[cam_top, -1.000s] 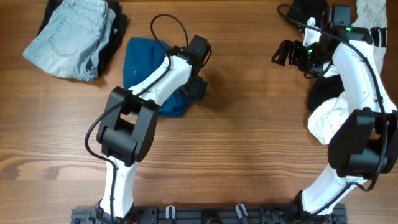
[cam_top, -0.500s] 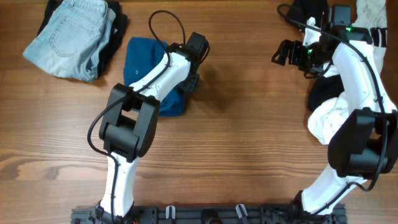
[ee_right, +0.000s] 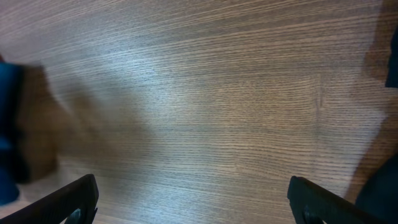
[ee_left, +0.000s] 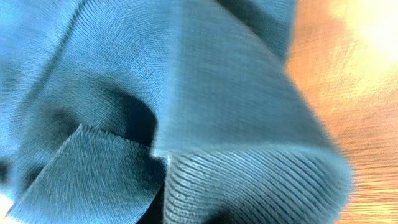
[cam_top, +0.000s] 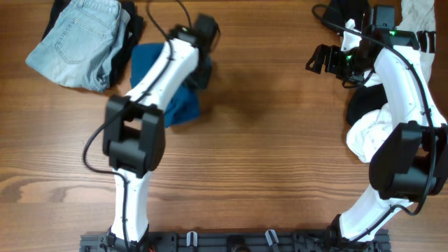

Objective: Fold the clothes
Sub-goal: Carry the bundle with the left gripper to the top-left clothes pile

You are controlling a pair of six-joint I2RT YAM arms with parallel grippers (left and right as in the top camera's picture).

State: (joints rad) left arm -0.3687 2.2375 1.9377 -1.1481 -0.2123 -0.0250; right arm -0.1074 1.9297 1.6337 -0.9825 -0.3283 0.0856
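A blue garment (cam_top: 145, 64) lies at the back left of the wooden table (cam_top: 266, 154), partly doubled over. My left gripper (cam_top: 200, 73) sits over its right edge, shut on a fold of the cloth. In the left wrist view the ribbed blue fabric (ee_left: 186, 93) fills the frame and hides the fingers. At the back right, my right gripper (cam_top: 319, 60) hovers open over bare wood, nothing between its fingers (ee_right: 74, 200). A blurred strip of the blue garment (ee_right: 9, 124) shows at that view's left edge.
Light denim jeans (cam_top: 80, 42) lie folded at the back left on a dark garment (cam_top: 133, 31). By the right arm sit a white garment (cam_top: 371, 133) and a black one (cam_top: 362, 103). More clothes (cam_top: 420, 14) are piled in the back right corner.
My left gripper has closed on the blue garment's right edge and carried it up and to the left, lifting the cloth. The right arm has not moved.
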